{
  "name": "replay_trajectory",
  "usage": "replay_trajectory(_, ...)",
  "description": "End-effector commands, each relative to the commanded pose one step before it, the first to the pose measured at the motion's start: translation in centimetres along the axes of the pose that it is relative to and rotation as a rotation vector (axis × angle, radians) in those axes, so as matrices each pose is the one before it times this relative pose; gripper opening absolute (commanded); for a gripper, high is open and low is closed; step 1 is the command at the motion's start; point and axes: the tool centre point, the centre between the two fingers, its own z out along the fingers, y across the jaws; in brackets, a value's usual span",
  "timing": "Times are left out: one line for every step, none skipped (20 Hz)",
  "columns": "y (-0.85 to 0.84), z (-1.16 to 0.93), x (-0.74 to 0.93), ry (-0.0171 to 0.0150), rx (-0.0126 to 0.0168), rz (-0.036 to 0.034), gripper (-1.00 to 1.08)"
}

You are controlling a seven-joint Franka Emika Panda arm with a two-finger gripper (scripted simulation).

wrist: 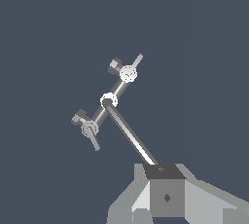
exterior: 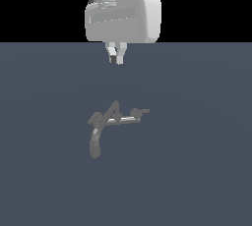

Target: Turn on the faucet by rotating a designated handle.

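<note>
The faucet (exterior: 113, 120) is a small dull grey fixture on the dark floor, with a pointed peak (exterior: 115, 105) and a thick curved spout (exterior: 94, 144) reaching toward the exterior view's lower left. The handle (exterior: 140, 113), a short dark lever with a thin tip, sits at the end of the pale rod (exterior: 125, 120) on the exterior view's right. My gripper (exterior: 116, 58) hangs well above and behind the faucet, touching nothing, fingers together. In the wrist view the faucet (wrist: 109, 101) shows a stubby lever at each rod end; I cannot tell which is the handle. My gripper (wrist: 165, 194) fills the edge.
The flat dark blue-grey floor (exterior: 197, 171) spreads all around the faucet. The white hand and arm body (exterior: 123, 16) stand above the gripper at the back of the exterior view.
</note>
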Motion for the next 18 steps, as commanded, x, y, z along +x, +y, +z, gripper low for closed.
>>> replay_trajectory(-0.668, 1.714, 1.062, 0.00012, 0.00144, 0.05797, -1.00)
replay_trajectory(-0.259, 0.669, 0.421, -0.00003, 0.00013, 0.02248, -1.00)
replay_trajectory(-0.258, 0.668, 0.422, 0.00000, 0.00009, 0.02248, -1.00)
replay_trajectory(-0.257, 0.669, 0.425, 0.00003, 0.00006, 0.02252, -1.00)
replay_trajectory(-0.258, 0.670, 0.427, 0.00006, 0.00002, 0.02256, -1.00)
replay_trajectory(-0.257, 0.672, 0.431, 0.00010, -0.00002, 0.02265, -1.00)
replay_trajectory(-0.258, 0.674, 0.433, 0.00014, -0.00007, 0.02273, -1.00)
replay_trajectory(-0.258, 0.677, 0.438, 0.00018, -0.00010, 0.02286, -1.00)
replay_trajectory(-0.259, 0.681, 0.442, 0.00022, -0.00014, 0.02300, -1.00)
replay_trajectory(-0.260, 0.685, 0.447, 0.00026, -0.00018, 0.02316, -1.00)
replay_trajectory(-0.261, 0.689, 0.453, 0.00031, -0.00021, 0.02335, -1.00)
replay_trajectory(-0.263, 0.694, 0.458, 0.00035, -0.00024, 0.02354, -1.00)
replay_trajectory(-0.265, 0.699, 0.464, 0.00038, -0.00026, 0.02375, -1.00)
replay_trajectory(-0.268, 0.704, 0.470, 0.00041, -0.00027, 0.02398, -1.00)
replay_trajectory(-0.270, 0.709, 0.476, 0.00044, -0.00028, 0.02419, -1.00)
replay_trajectory(-0.267, 0.697, 0.471, 0.00045, -0.00028, 0.02387, -1.00)
replay_trajectory(-0.260, 0.676, 0.459, 0.00044, -0.00026, 0.02321, -1.00)
replay_trajectory(-0.253, 0.653, 0.446, 0.00041, -0.00024, 0.02249, -1.00)
